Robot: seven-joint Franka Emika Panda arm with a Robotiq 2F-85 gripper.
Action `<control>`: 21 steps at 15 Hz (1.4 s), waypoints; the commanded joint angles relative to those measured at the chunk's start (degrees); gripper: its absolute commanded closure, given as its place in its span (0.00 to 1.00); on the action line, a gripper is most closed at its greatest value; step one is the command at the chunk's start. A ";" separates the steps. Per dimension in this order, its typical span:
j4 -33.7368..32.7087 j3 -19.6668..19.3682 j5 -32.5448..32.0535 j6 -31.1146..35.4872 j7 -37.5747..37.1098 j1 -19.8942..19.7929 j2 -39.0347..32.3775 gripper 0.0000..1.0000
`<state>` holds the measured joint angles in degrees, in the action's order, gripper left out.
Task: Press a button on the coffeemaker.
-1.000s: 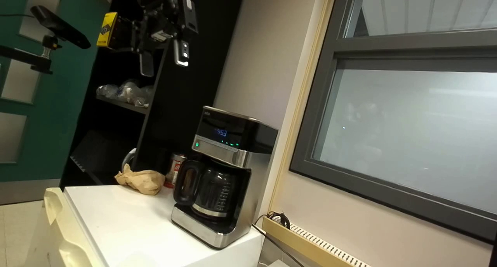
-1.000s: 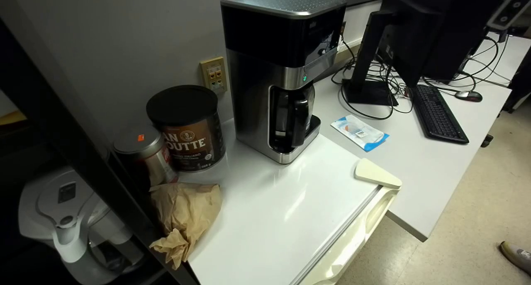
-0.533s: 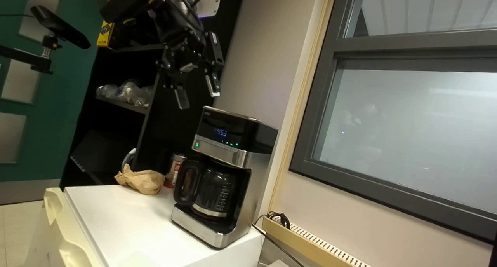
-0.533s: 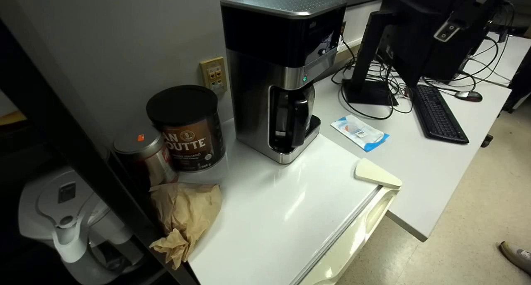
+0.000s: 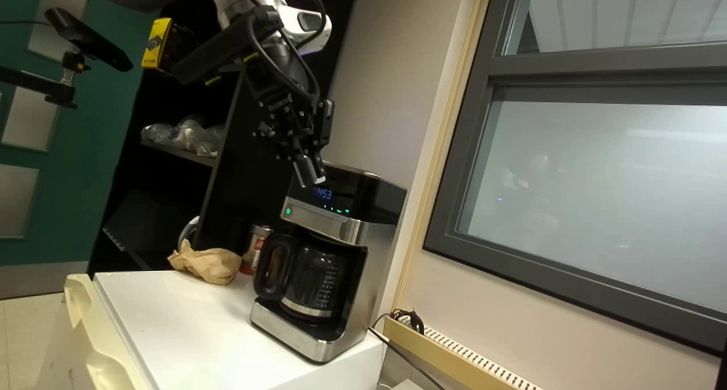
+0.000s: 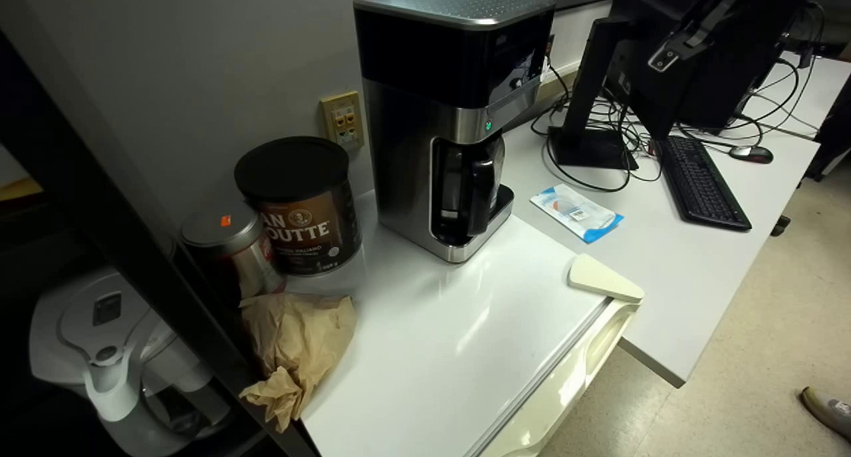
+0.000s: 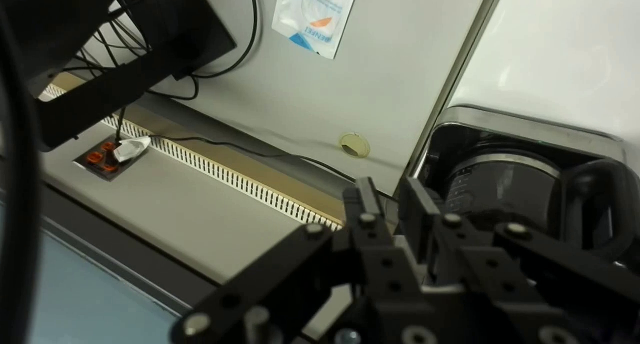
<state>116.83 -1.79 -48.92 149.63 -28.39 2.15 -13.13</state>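
Note:
The black and silver coffeemaker stands upright on a white cabinet, its glass carafe in place. A blue 4:53 display glows on its front, above a silver strip with a green-lit button. In an exterior view my gripper points down and overlaps the top of that front panel; contact cannot be judged. One fingertip shows in front of the monitor, well apart from the coffeemaker. In the wrist view a narrow, vacant gap separates the gripper's fingers, with the carafe lying to their right.
Beside the coffeemaker are a large coffee tin, a smaller can and a crumpled paper bag. A monitor, keyboard and cables occupy the adjoining desk. A wall and window border the cabinet; a dark shelf rises behind.
My gripper has come down from high above and over toward the coffeemaker's front panel. Its fingers have drawn from wide apart to a narrow gap. The coffeemaker has stayed put.

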 commanded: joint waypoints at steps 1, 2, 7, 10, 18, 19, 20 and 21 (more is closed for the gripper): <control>-3.87 -1.05 -3.66 4.36 -3.96 0.34 -4.14 1.00; -4.63 -1.17 -4.18 5.45 -4.81 0.33 -5.03 1.00; -8.87 -1.76 -5.38 9.36 -8.11 0.43 -9.71 1.00; -11.89 -1.75 -4.37 10.54 -8.83 0.30 -12.82 0.99; -18.58 -1.54 -3.44 10.41 -10.42 0.11 -19.15 0.99; -19.23 -1.37 -3.26 10.47 -10.29 0.00 -19.72 0.99; -19.97 -1.19 -3.00 10.40 -10.19 -0.06 -20.36 0.99; -20.65 -1.06 -2.76 10.24 -10.00 -0.09 -20.89 0.99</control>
<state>99.87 -2.99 -52.25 159.11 -37.98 2.08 -31.21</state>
